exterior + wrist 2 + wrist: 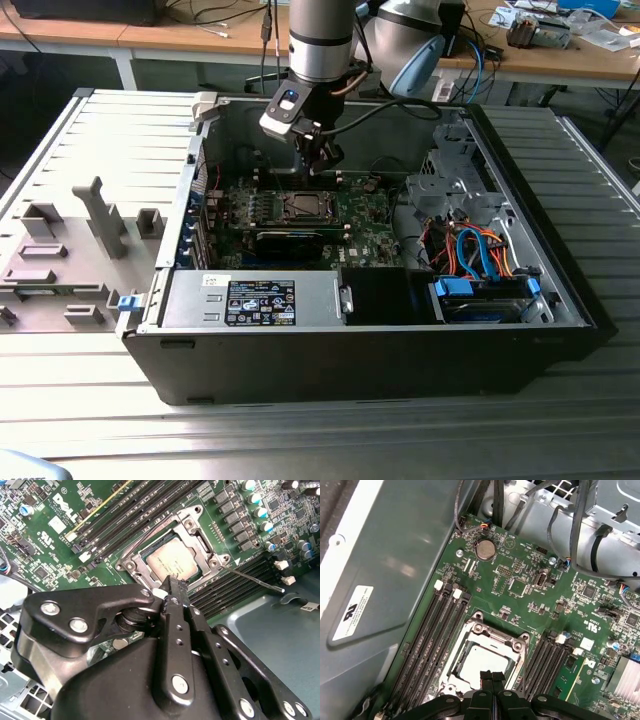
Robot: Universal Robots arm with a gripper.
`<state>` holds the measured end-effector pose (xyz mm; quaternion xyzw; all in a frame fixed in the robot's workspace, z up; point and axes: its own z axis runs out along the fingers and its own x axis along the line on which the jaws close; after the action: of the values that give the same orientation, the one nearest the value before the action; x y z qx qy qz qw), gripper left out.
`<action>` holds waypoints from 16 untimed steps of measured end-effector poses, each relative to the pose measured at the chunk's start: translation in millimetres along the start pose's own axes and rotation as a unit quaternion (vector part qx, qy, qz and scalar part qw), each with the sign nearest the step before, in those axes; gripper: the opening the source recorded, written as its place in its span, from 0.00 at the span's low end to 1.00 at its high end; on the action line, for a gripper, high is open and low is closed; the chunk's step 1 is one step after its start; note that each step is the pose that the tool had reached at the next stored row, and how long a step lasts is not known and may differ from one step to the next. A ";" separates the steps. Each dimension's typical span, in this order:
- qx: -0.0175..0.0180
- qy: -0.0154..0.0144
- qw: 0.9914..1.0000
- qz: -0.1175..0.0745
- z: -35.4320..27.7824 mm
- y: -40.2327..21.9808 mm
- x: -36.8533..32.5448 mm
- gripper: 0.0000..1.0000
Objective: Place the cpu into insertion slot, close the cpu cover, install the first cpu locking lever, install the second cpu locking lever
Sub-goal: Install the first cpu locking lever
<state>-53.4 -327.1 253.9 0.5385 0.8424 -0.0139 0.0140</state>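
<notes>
Exterior view: gripper [318, 165] hangs inside the open computer case [400, 350] on the bench [300, 430], just at 1 o'clock of the cpu [300, 207], which lies on the green motherboard [370, 235] at about 10 o'clock from the case's middle. Both wrist views: jaws pressed together, pinching nothing, tips just over the chip's near edge. The chip is seated in the insertion slot [456, 656] with the cpu cover [492, 632] lying flat around it, and one thin locking lever [257, 579] angles out from the frame.
</notes>
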 end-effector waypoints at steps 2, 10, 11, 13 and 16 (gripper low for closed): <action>0.000 0.000 1.000 -0.002 0.0 0.0 0.0 0.11; 0.000 0.000 1.000 -0.007 0.0 0.0 0.0 0.11; 0.000 0.000 1.000 -0.008 0.0 0.0 0.0 0.11; 0.000 0.000 1.000 -0.008 0.0 0.0 0.0 0.11; 0.000 0.000 1.000 -0.010 0.0 0.0 0.0 0.11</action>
<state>-53.4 -327.1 253.9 0.5298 0.8479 -0.0138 0.0142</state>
